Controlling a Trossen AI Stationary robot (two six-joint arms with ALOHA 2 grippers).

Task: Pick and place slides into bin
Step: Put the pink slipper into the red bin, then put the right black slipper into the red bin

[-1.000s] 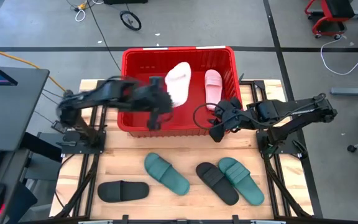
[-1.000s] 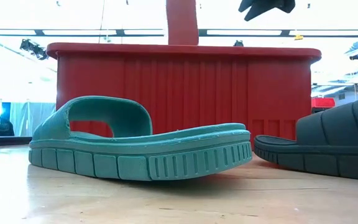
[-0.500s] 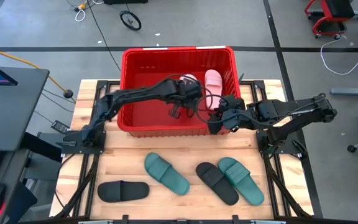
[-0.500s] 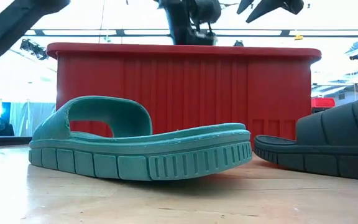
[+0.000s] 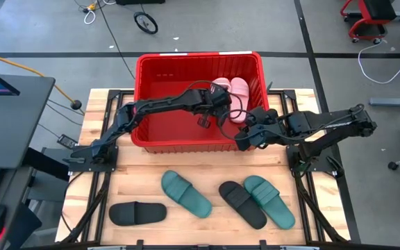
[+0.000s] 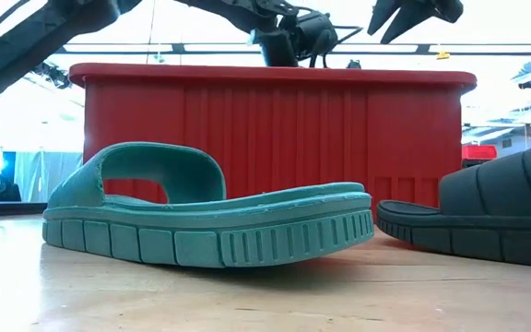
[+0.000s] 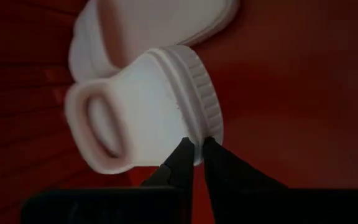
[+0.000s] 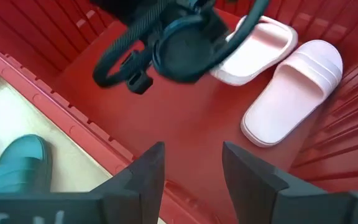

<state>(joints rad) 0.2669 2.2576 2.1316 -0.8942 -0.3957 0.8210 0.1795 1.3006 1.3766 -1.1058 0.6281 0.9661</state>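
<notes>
Left claw (image 5: 222, 101) swings from bin's (image 5: 144, 97) middle toward 2 o'clock corner, carrying pale pink slide (image 5: 220, 89); slide now beside second pink slide (image 5: 239, 92). Fingers (image 7: 182, 163) begin parting.

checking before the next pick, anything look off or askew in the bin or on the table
One oddity: in the red bin, one pale pink slide lies tilted against the other rather than flat. The left gripper is at its edge.

Overhead straight down, table-level across, wrists close, sharing red bin (image 5: 198, 146)
</notes>
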